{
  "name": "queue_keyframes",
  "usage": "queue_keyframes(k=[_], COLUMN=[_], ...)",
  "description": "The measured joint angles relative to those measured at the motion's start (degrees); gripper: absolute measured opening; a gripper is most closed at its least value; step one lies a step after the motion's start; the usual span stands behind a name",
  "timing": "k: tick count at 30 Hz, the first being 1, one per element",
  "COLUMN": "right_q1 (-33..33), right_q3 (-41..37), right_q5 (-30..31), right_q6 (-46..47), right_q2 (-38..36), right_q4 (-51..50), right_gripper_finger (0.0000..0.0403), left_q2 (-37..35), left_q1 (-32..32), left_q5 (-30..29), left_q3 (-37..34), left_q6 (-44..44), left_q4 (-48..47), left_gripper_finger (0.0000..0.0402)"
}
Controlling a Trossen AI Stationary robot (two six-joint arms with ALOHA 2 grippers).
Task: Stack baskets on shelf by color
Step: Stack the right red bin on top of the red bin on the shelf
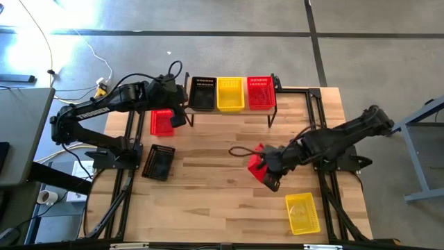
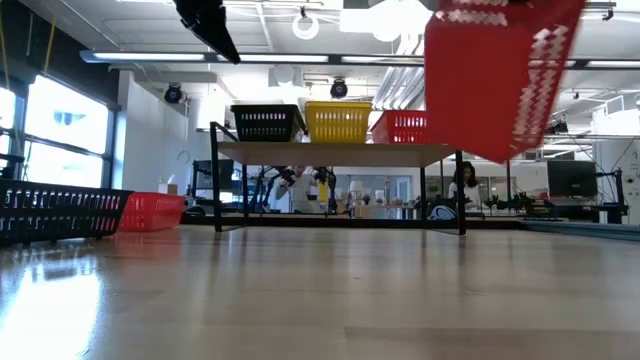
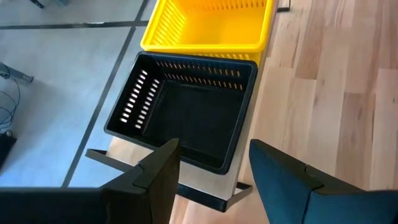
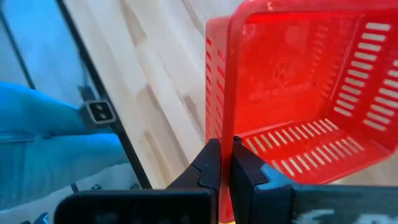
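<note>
The shelf (image 1: 232,111) stands at the table's far edge and carries a black (image 1: 202,93), a yellow (image 1: 230,94) and a red basket (image 1: 261,92) in a row. My left gripper (image 1: 182,111) hovers open and empty just in front of the shelf's left end, with the black basket (image 3: 186,112) ahead of it. Below it a red basket (image 1: 161,122) rests on the table. My right gripper (image 1: 267,170), at mid table, is shut on another red basket (image 1: 257,165). A black basket (image 1: 158,162) and a yellow one (image 1: 302,212) also rest on the table. My right gripper (image 4: 227,155) pinches the top rim (image 4: 231,134) of one wall of the red basket, one finger inside the basket and one outside. The basket (image 2: 490,70) is lifted clear of the table and hangs tilted.
Black frame rails run along the table's left (image 1: 125,173) and right (image 1: 326,187) sides. A loop of dark cable (image 1: 239,151) hangs from my right arm near the held basket. Bare tabletop (image 1: 208,201) spreads toward the near edge. Beyond the table lies grey floor with cables.
</note>
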Motion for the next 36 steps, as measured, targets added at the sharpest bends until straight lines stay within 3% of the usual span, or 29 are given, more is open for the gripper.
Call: queue_keyframes(k=[14,24,30,36], right_q1=[-10.8,-19.1,-25.3,-33.9], right_q3=[15.0,26.3,28.4,28.5], right_q5=[5.1,13.8,20.6,20.9], right_q6=[-29.8,-48.9,-60.8,-68.0], right_q2=[0.0,0.0,0.0,1.9], right_q4=[-0.8,-12.7,-15.6,-20.9], right_gripper_finger=[0.0,0.0,0.0,0.0], left_q2=[-0.2,-0.2,-0.2,-0.2], left_q1=[0.0,0.0,0.0,0.0], left_q5=[-0.4,-3.1,-3.1,-3.1], left_q3=[0.0,0.0,0.0,0.0], left_q6=[-4.4,-8.1,-9.1,-10.0], left_q4=[0.0,0.0,0.0,0.0], left_gripper_finger=[0.0182,0.0182,0.0182,0.0182])
